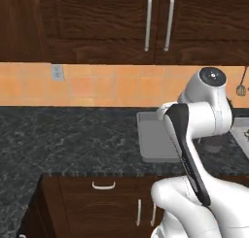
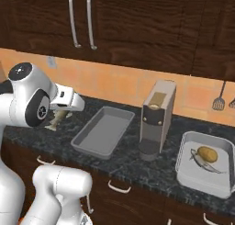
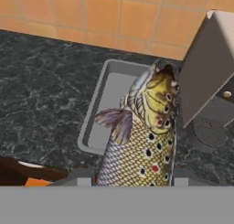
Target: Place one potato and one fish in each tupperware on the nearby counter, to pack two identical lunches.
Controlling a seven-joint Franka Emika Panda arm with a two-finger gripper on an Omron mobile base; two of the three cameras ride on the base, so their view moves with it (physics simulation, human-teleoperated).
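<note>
Fish [image 3: 139,136] clamped in pincer [image 3: 132,182], hanging above empty tupperware [image 3: 112,99] in hand view. Right base view: second tupperware [image 2: 202,178] on table [image 2: 137,164], already packed with potato [image 2: 208,153]. Best lowered squarely over the tray centre before release, clear of coffee machine [image 2: 156,123].

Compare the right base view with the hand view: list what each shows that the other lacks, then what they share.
Right base view alone: a second tupperware at the right holding a potato and a fish, plus cabinet handles. Hand view alone: the spotted scales and fin of the held fish up close. Shared: the empty tupperware, the coffee machine, the tiled backsplash and the dark counter.
</note>
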